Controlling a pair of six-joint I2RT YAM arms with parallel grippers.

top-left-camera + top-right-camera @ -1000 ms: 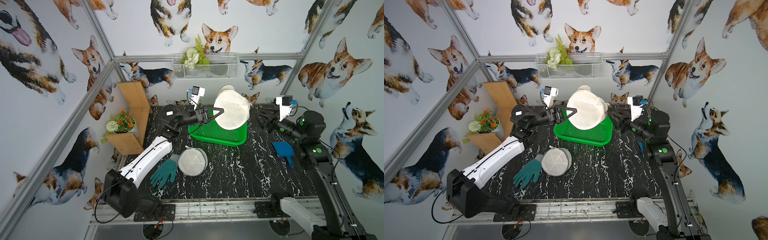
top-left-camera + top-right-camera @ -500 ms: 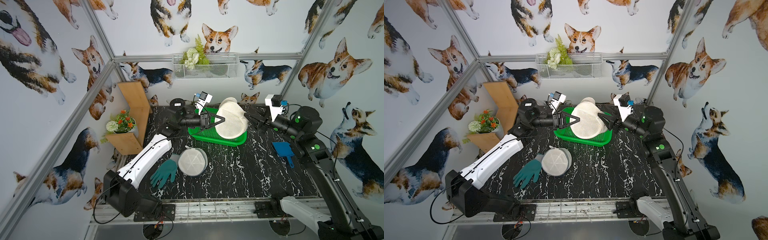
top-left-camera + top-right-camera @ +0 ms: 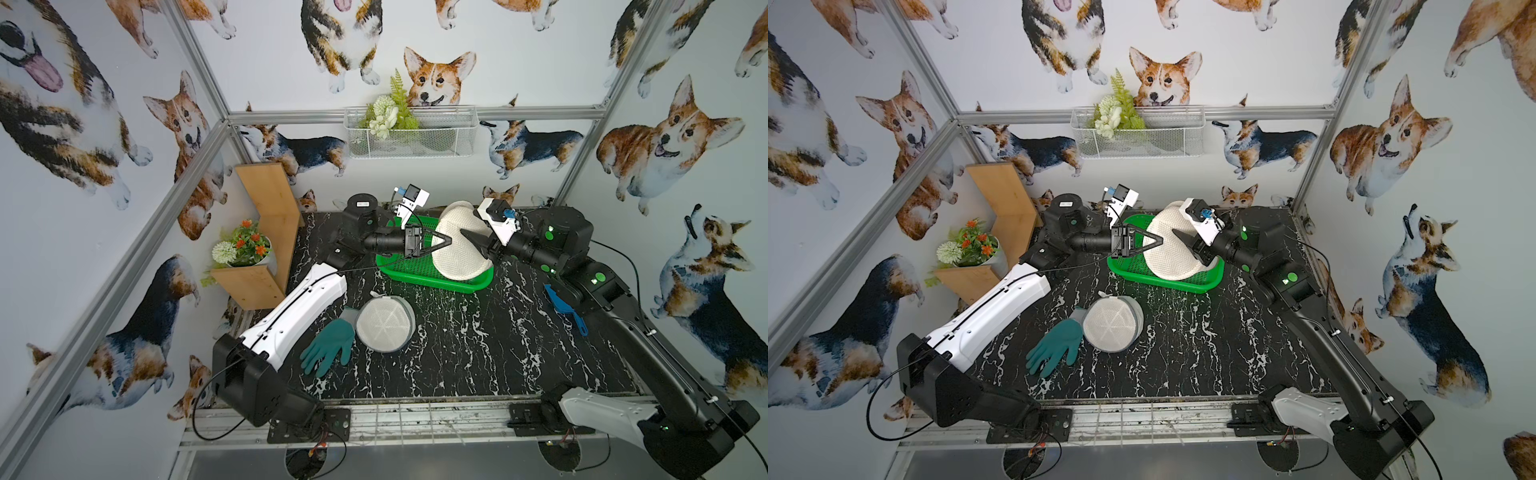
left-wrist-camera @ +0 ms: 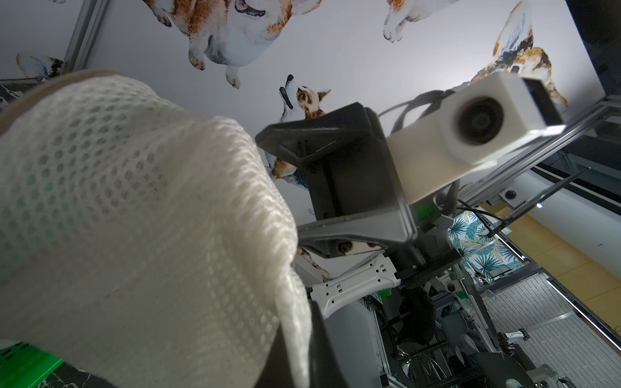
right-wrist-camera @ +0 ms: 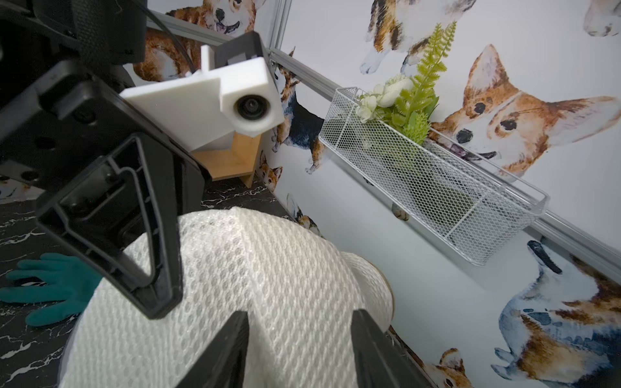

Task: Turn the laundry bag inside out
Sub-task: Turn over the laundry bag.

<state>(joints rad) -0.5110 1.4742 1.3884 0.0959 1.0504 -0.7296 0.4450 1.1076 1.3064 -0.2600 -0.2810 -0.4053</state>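
The laundry bag [image 3: 457, 253] [image 3: 1173, 255] is a white mesh dome held up over the green tray [image 3: 415, 277]. My left gripper [image 3: 448, 240] [image 3: 1160, 240] is shut on the bag's edge; in the left wrist view a fold of mesh [image 4: 134, 218] is pinched at the left gripper [image 4: 302, 349]. My right gripper [image 3: 469, 240] [image 3: 1185, 242] reaches in from the opposite side. In the right wrist view the right gripper [image 5: 299, 326] is open, its two fingers [image 5: 232, 339] spread against the bag's rounded mesh [image 5: 268, 268].
A second round white mesh bag [image 3: 384, 325] lies on the black marbled table beside a teal glove [image 3: 328, 351]. A blue scoop [image 3: 563, 307] lies at the right. A wooden shelf with a flower pot [image 3: 249, 249] stands at the left, a wire basket [image 3: 409, 133] on the back wall.
The left arm has lowered the bag toward the green tray. The right gripper has come in from the right up to the bag, and its jaws have narrowed.
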